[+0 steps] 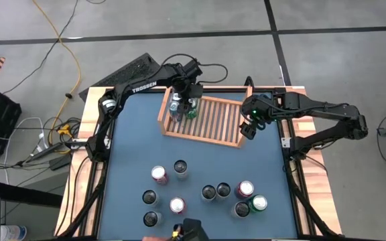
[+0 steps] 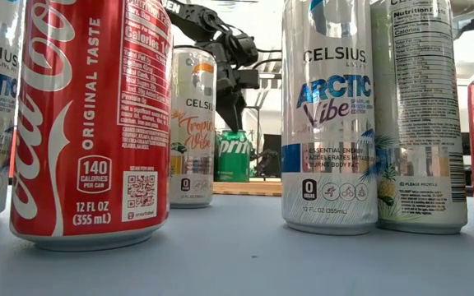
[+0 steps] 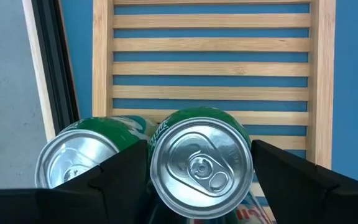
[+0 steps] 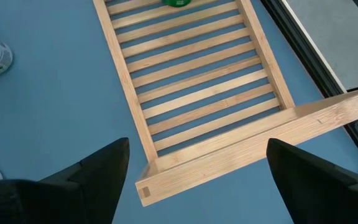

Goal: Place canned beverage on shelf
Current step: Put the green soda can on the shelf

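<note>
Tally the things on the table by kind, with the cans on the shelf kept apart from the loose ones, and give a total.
Green cans on the wooden shelf: 2
Silver cans on the wooden shelf: about 2
Loose cans standing on the blue table: 10
Wooden shelf: 1
Total: about 15 things, 14 of them cans

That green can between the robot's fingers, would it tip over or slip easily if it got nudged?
Probably tippy: the green can stands upright, tall on a narrow base, on the slatted shelf, whose gaps may unsettle it. Its smooth metal likely slides in the left gripper. A second can right beside it could get knocked too.
</note>
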